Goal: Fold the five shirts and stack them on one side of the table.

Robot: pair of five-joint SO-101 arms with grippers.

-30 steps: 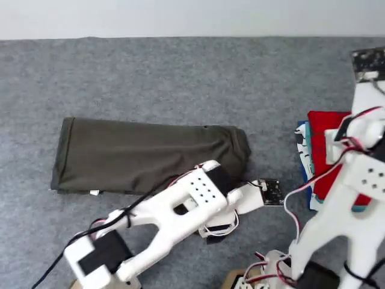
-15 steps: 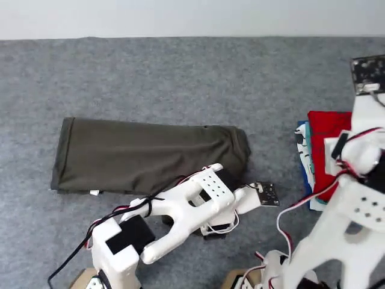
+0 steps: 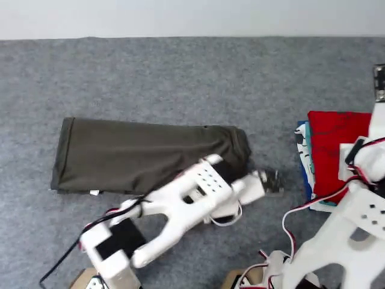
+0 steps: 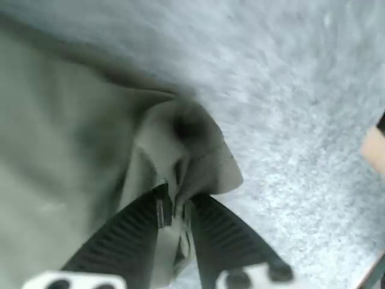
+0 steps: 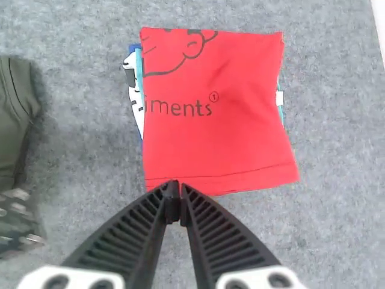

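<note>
An olive green shirt [image 3: 144, 153] lies folded into a long strip across the middle of the grey table. My left gripper [image 4: 174, 208] is shut on the shirt's right end corner [image 4: 192, 156], pinching a fold of olive cloth between its black fingers. In the high view that arm [image 3: 198, 192] lies over the shirt's near right corner. A folded red shirt [image 5: 213, 108] with dark print tops a stack at the table's right side [image 3: 334, 150]. My right gripper [image 5: 173, 201] is shut and holds nothing, hovering by the red shirt's near edge.
Blue and white folded shirts [image 5: 133, 84] peek out under the red one. Grey carpet-like table surface [image 3: 180, 78] stretches open behind the olive shirt. The left arm's wrist board [image 5: 18, 223] shows at the edge of the right wrist view.
The left arm shifted slightly forward at the olive shirt's right end. The right arm drew back toward the right, uncovering more of the red shirt.
</note>
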